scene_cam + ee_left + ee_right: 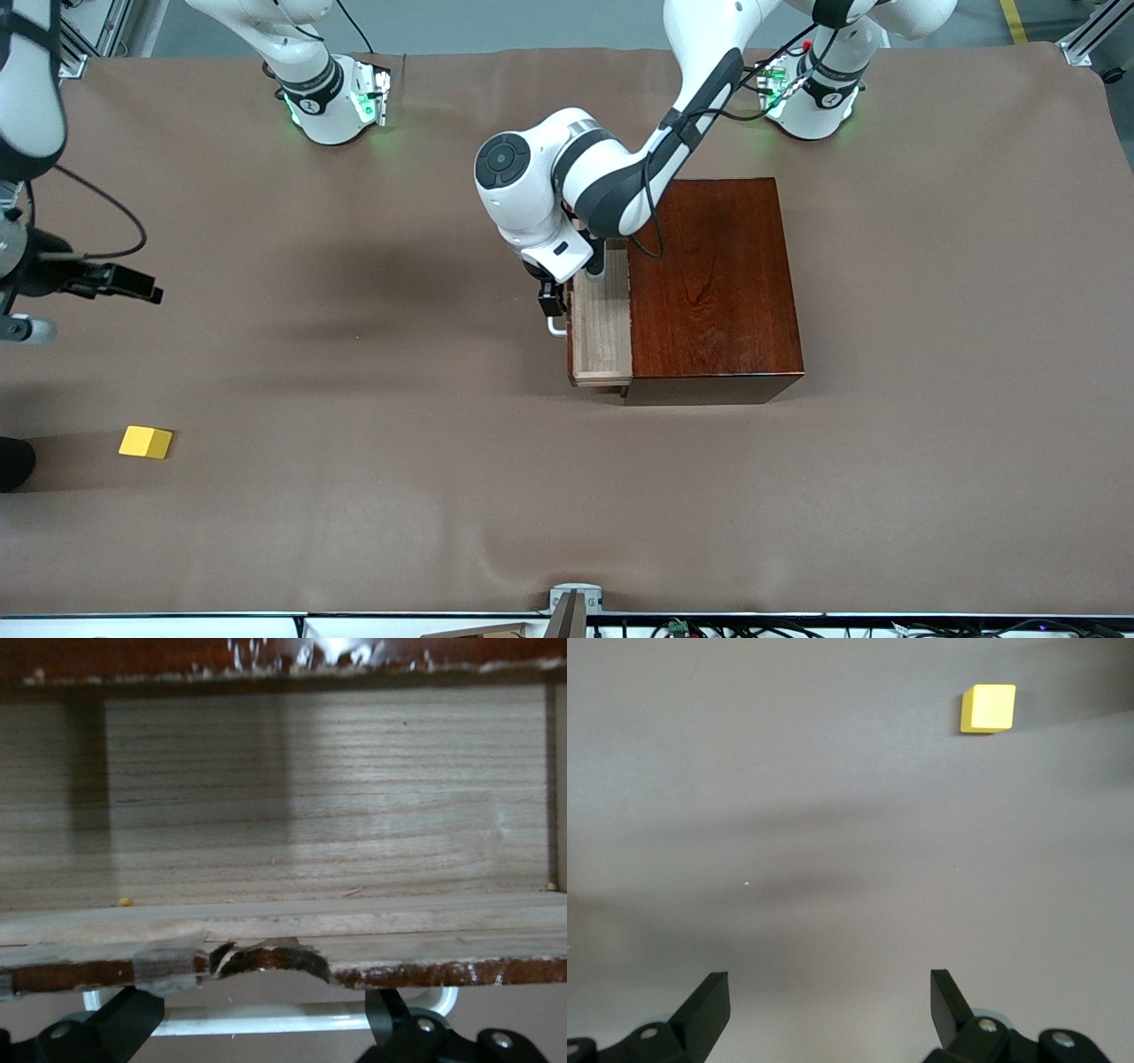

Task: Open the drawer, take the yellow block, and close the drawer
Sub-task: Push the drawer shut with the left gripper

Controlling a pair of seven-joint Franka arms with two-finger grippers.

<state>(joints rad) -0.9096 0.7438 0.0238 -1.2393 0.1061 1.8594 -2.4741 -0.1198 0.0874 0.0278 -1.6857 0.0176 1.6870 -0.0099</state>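
Here, a brown-covered table [372, 496] with a drawer [601, 330] part-way out of its mahogany box [713, 283].

Nearest the front camera, at the right arm's end of the table, the yellow block [146, 441] lies alone on the bare brown cloth, well apart from the box. The right gripper [829, 997] hangs over bare cloth near that block, fingers spread wide and holding nothing. Farther back, the drawer's light-wood tray shows bare boards. The left arm reaches down from its base to the drawer front, its left gripper [266, 1020] at the white bar handle [266, 1017], fingers spread wide along the length of the bar.
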